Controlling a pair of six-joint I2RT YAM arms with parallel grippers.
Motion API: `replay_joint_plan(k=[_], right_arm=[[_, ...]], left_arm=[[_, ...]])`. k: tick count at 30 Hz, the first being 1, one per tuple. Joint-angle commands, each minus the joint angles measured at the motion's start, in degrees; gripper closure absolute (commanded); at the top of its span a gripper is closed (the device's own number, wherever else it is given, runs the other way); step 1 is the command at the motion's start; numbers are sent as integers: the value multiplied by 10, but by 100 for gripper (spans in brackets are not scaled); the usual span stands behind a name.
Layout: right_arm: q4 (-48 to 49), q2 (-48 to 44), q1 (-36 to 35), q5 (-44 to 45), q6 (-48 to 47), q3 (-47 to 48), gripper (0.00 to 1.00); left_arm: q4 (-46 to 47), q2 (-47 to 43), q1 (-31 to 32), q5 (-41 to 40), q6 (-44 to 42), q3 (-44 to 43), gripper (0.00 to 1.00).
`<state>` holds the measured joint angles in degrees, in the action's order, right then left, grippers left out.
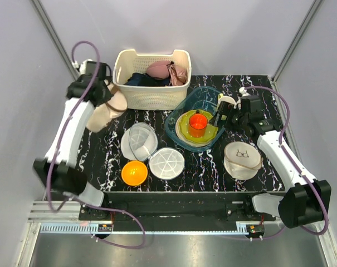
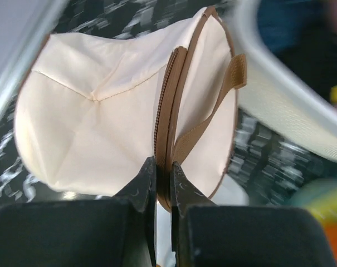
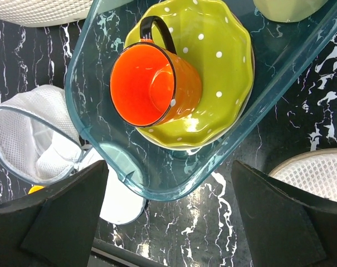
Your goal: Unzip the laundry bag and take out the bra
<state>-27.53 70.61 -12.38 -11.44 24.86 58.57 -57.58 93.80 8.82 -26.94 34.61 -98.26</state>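
The left gripper [image 2: 162,177] is clamped shut on the brown zipper band [image 2: 168,103] of the cream laundry bag [image 1: 104,111]. The bag hangs tilted in the air above the far-left corner of the black marbled table [image 1: 213,172], just beside the white laundry basket [image 1: 151,94]. The right gripper [image 3: 169,167], fingers spread wide and holding nothing, hovers over a blue glass dish [image 3: 291,61] that holds a green dotted plate [image 3: 224,50] and an orange mug [image 3: 151,83]. A white pouch printed with a bra outline [image 1: 242,158] lies near the right arm
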Motion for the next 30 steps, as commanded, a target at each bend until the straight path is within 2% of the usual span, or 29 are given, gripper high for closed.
replay_joint_plan(k=[1,2,3,5,6,7,9,13,15,18,22,30], right_arm=[[-2,0,-3,-45,13,48,0],[-1,1,-2,-64,18,65,0],[11,-4,-3,-82,22,69,0],[33,-12,-2,-127,36,73,0],[60,-23,-3,-140,41,71,0],[75,-28,-3,-174,56,69,0],[126,-38,-3,-211,76,59,0],[219,-56,-3,-313,126,31,0],[244,-64,-2,-329,129,19,0],[234,-58,-2,-317,128,23,0],[237,-37,-5,-329,141,27,0],[229,0,-33,-298,135,20,0]], left_arm=[[101,-199,1,247,-81,22,100],[139,-215,1,297,-84,38,100],[150,-223,1,388,-83,41,100],[162,-223,1,467,-74,36,100],[171,-221,2,553,-69,46,100],[183,-219,3,592,-62,55,100],[249,-223,11,690,-42,110,100],[305,-224,30,747,-33,171,100],[344,-227,39,767,-20,193,100],[393,-225,45,779,9,223,100],[425,-221,50,776,30,238,100],[471,-229,54,788,63,283,100]])
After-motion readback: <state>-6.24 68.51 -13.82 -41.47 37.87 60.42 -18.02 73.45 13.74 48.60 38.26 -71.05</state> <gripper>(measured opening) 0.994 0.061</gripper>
